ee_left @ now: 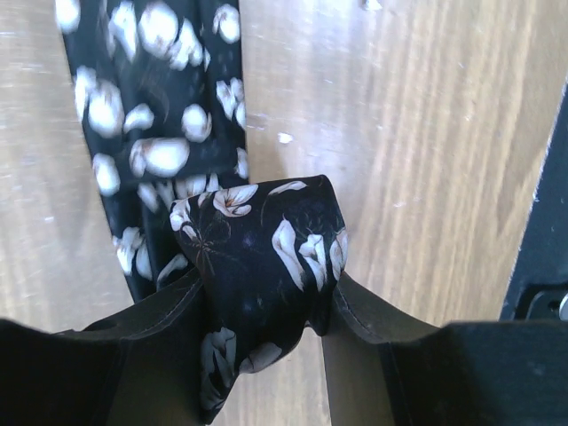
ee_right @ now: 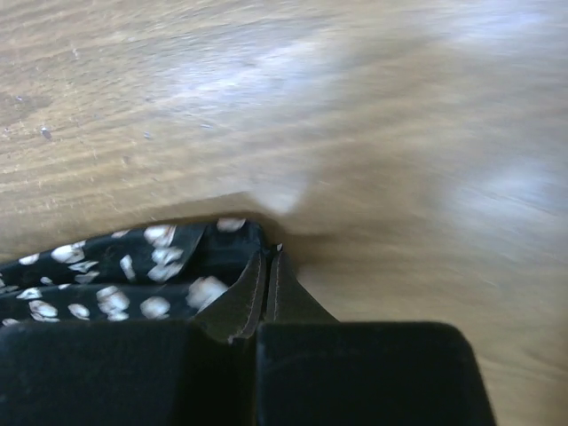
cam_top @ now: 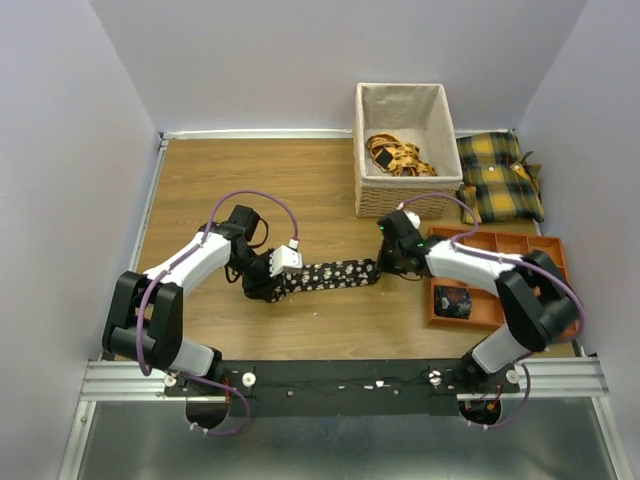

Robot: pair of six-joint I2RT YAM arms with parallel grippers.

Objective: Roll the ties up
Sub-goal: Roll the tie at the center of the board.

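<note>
A black tie (cam_top: 330,274) with small white flowers lies stretched across the wooden table between my two grippers. My left gripper (cam_top: 268,283) is closed on its folded left end; in the left wrist view the fold (ee_left: 266,240) bulges up between the fingers of the left gripper (ee_left: 266,306), and the strip runs away to the upper left. My right gripper (cam_top: 388,262) sits at the tie's right end. In the right wrist view the right gripper (ee_right: 269,259) has its fingers pressed together on the end edge of the tie (ee_right: 115,284). A rolled tie (cam_top: 452,300) rests in the orange tray.
An orange compartment tray (cam_top: 520,245) sits to the right, close behind my right arm. A wicker basket (cam_top: 400,195) holding a yellow patterned bundle stands at the back. Yellow-and-black plaid cushions (cam_top: 498,175) lie at the back right. White walls enclose the table.
</note>
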